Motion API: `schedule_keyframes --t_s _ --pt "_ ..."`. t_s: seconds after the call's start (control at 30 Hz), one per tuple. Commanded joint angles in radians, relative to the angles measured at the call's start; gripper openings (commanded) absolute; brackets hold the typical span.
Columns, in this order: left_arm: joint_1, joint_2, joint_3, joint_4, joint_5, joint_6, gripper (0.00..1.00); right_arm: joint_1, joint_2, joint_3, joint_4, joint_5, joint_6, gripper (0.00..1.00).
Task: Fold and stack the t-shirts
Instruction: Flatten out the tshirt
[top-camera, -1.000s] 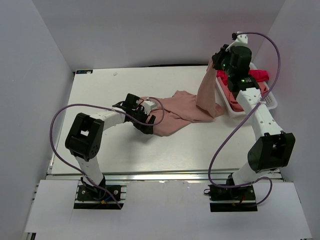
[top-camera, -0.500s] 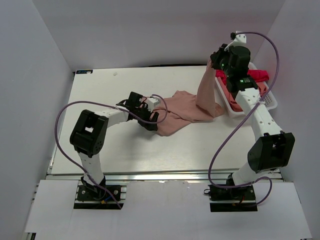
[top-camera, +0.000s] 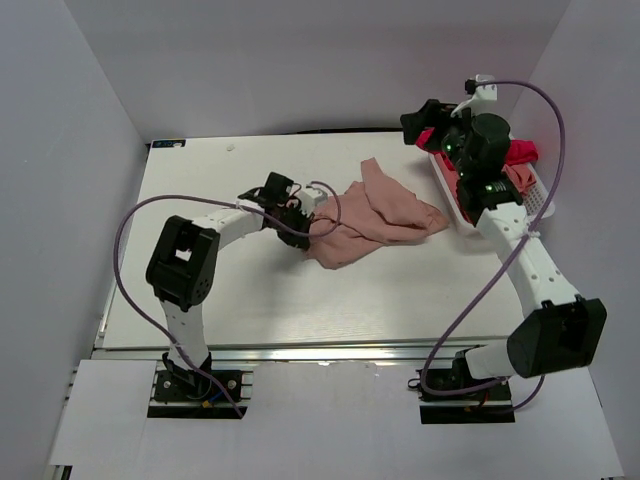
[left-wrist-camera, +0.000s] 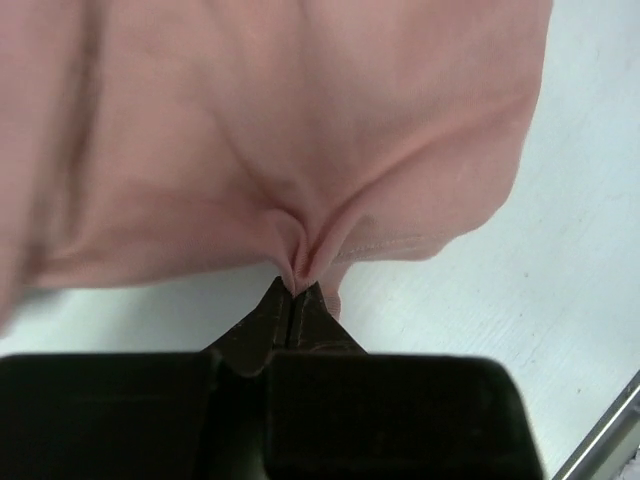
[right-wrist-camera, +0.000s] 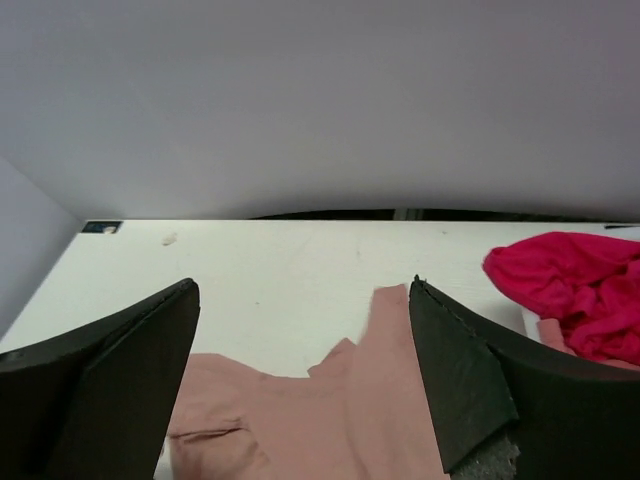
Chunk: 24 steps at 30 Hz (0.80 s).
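The left claw (left-wrist-camera: 297, 290) pinches a fold at the edge of the soft salmon-pink cotton t-shirt (top-camera: 375, 215), likely to pull it flat. The shirt lies crumpled on the white table (top-camera: 200, 170). The right claw (top-camera: 422, 120) is spread wide, holding nothing, near the white mesh basket (top-camera: 543, 203) with a bright magenta-red t-shirt (top-camera: 520, 152) inside.

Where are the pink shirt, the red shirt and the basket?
pink shirt (top-camera: 375, 215): top view, middle of the crumpled cloth.
red shirt (right-wrist-camera: 575, 285): right wrist view, middle of the bunched folds.
basket (top-camera: 541, 200): top view, near right mesh wall.
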Motion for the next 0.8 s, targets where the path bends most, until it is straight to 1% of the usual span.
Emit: schedule_keyframes --t_s 0.0,0.03,0.1,0.13,0.17,0.2,0.27,0.33,0.37,0.4,0.43,0.47,0.5,0.57,0.6,0.67,0.7,0.77 --pt "0.008 -0.160 0.147 -0.099 -0.105 0.015 0.00 0.043 -0.089 -0.074 0.114 -0.049 -0.010 0.89" --pt "0.013 -0.212 0.205 -0.105 -0.165 0.010 0.00 0.052 -0.097 -0.086 0.103 -0.058 -0.009 0.89" --pt "0.022 -0.251 0.264 -0.125 -0.219 0.016 0.00 0.072 -0.119 -0.130 0.058 -0.062 0.008 0.89" --pt "0.023 -0.266 0.317 -0.154 -0.244 0.022 0.00 0.098 -0.129 -0.156 0.054 -0.064 0.019 0.89" --pt "0.025 -0.290 0.341 -0.166 -0.295 0.024 0.00 0.112 -0.142 -0.189 0.059 -0.058 0.027 0.89" --pt "0.025 -0.300 0.364 -0.180 -0.319 0.019 0.00 0.130 -0.165 -0.260 0.066 -0.049 0.045 0.89" --pt "0.025 -0.318 0.434 -0.227 -0.353 0.016 0.00 0.188 -0.177 -0.322 0.103 -0.038 0.054 0.89" --pt "0.025 -0.321 0.485 -0.270 -0.370 -0.016 0.00 0.276 -0.169 -0.350 0.077 0.008 0.033 0.88" --pt "0.025 -0.321 0.550 -0.289 -0.374 -0.027 0.00 0.309 -0.160 -0.353 0.067 0.080 0.021 0.88" --pt "0.025 -0.315 0.584 -0.306 -0.386 -0.057 0.00 0.381 -0.145 -0.359 0.063 0.111 0.008 0.88" --pt "0.024 -0.312 0.620 -0.339 -0.393 -0.074 0.00 0.418 -0.136 -0.367 0.065 0.140 -0.012 0.88" --pt "0.025 -0.306 0.693 -0.361 -0.394 -0.082 0.00 0.454 -0.127 -0.368 0.063 0.190 -0.018 0.88" --pt "0.025 -0.298 0.726 -0.382 -0.399 -0.102 0.00 0.516 -0.107 -0.368 0.062 0.210 -0.022 0.88" --pt "0.025 -0.295 0.779 -0.427 -0.399 -0.116 0.00 0.573 -0.091 -0.364 0.053 0.270 -0.027 0.88" --pt "0.024 -0.294 0.834 -0.445 -0.399 -0.130 0.00 0.621 -0.085 -0.362 0.051 0.286 -0.029 0.88" --pt "0.024 -0.289 0.897 -0.500 -0.409 -0.133 0.00 0.653 -0.087 -0.376 0.048 0.324 -0.026 0.88" --pt "0.024 -0.285 0.971 -0.522 -0.417 -0.133 0.00 0.664 -0.093 -0.384 0.043 0.336 -0.021 0.88" --pt "0.024 -0.278 1.032 -0.560 -0.448 -0.133 0.00 0.676 -0.097 -0.401 0.031 0.349 -0.004 0.87"
